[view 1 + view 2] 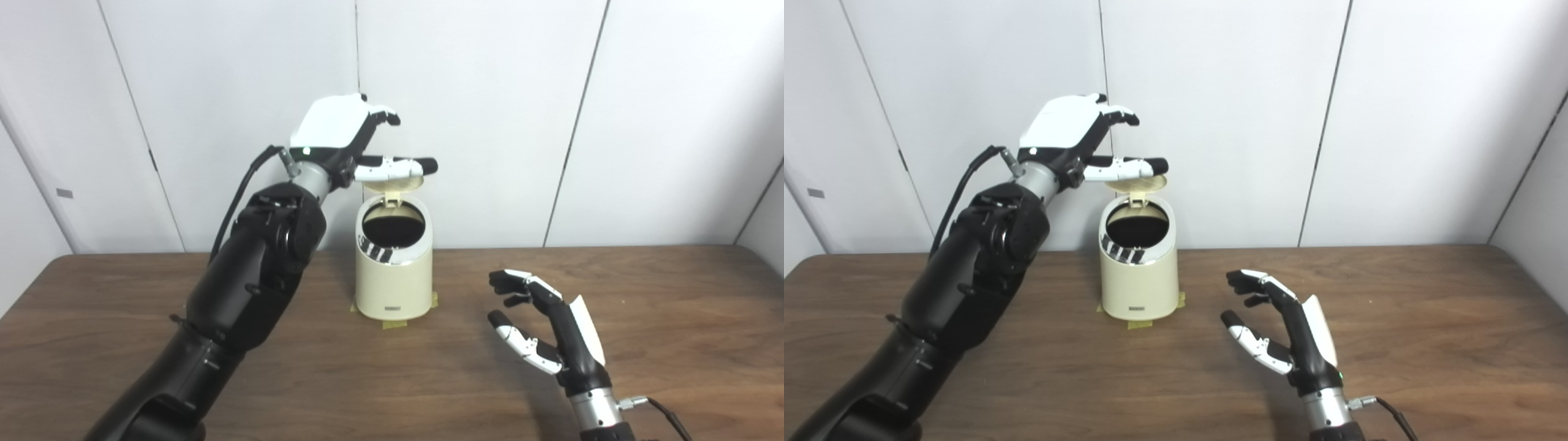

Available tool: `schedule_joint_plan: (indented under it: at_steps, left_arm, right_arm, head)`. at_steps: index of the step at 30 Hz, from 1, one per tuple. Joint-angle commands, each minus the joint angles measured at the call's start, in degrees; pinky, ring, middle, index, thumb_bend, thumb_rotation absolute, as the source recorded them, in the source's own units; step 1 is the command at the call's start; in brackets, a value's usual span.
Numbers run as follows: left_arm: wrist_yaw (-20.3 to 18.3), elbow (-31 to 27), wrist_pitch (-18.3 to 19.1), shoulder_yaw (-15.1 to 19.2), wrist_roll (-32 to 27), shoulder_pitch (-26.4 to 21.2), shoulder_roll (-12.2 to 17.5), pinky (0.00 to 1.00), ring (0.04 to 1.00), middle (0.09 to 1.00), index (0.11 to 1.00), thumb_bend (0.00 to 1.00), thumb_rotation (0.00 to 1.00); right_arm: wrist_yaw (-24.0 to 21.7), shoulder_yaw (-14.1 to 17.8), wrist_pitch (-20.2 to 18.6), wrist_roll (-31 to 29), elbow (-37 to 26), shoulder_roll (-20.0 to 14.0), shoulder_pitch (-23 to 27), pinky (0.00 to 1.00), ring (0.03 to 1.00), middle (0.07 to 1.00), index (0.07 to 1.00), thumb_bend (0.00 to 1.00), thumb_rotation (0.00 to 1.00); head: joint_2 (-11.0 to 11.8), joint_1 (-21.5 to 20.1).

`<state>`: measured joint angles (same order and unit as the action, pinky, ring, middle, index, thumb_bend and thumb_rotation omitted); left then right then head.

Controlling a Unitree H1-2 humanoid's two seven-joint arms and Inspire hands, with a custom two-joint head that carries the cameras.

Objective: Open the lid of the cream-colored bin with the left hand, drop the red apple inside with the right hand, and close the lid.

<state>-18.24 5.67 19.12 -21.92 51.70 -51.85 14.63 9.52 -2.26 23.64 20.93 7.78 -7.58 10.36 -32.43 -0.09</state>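
A: Where does the bin (pixel 392 269) stand?
B: On the desk (pixel 674 343), near its far edge, left of the middle, with its lid (pixel 395 182) tipped up behind the opening.
A: And the hands?
B: The left hand (pixel 346 138) is above the lid. The right hand (pixel 545 331) is over the desk, nearer the front edge, right of the bin and apart from it.

Lab: bare white wall panels (pixel 478 110)

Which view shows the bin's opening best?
Left eye view: the cream bin's dark opening looks slightly larger and rounder. Right eye view shows the same opening, narrower. No apple visible in either.
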Motion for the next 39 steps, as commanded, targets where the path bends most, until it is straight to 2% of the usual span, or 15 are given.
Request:
schedule_joint_plan:
  at_steps: [1,11,18,30,33,39]
  left_arm:
    - [0.9,-1.1,-0.9,0.3,0.5,-2.7,0.4,1.0,0.985,0.856,0.821,0.95,1.0]
    - [1.7,-2.9,-1.3,-0.2,1.5,-0.9,0.2,1.0,0.958,0.85,0.808,0.96,1.0]
    - [-0.2,-5.4,-0.2,-0.7,2.2,0.6,-0.2,1.0,0.943,0.842,0.806,0.96,1.0]
    - [1.4,-6.3,-1.7,-0.8,2.3,3.6,-0.4,1.0,0.917,0.816,0.787,0.96,1.0]
    - [0.9,-6.3,-1.9,-1.0,2.4,4.6,-0.2,1.0,0.917,0.808,0.791,0.95,1.0]
    - [2.3,-5.8,-2.6,0.0,1.6,5.9,-0.9,1.0,0.911,0.786,0.783,0.93,1.0]
  right_arm:
    - [0.3,0.0,1.3,-0.4,-0.6,-0.1,0.5,0.58,0.681,0.702,0.699,0.22,0.52]
    - [0.3,-0.1,1.1,0.0,-0.9,-0.1,0.6,0.58,0.683,0.702,0.701,0.22,0.52]
    - [0.3,0.0,0.8,0.2,-0.9,-0.2,0.6,0.58,0.684,0.706,0.705,0.21,0.54]
    - [0.0,0.1,0.4,-0.4,-1.2,-0.1,0.5,0.58,0.687,0.706,0.706,0.22,0.53]
    - [0.0,0.1,0.2,-0.4,-1.3,0.0,0.4,0.58,0.689,0.708,0.706,0.22,0.54]
    - [-0.2,0.1,0.3,-0.3,-1.4,-0.2,0.3,0.59,0.69,0.709,0.708,0.22,0.55]
  head:
    - [-0.1,-0.1]
    - [-0.2,-0.1]
    - [0.0,-0.1]
    - [-0.2,-0.2]
    - [-0.2,-0.4]
    - [-0.3,-0.4]
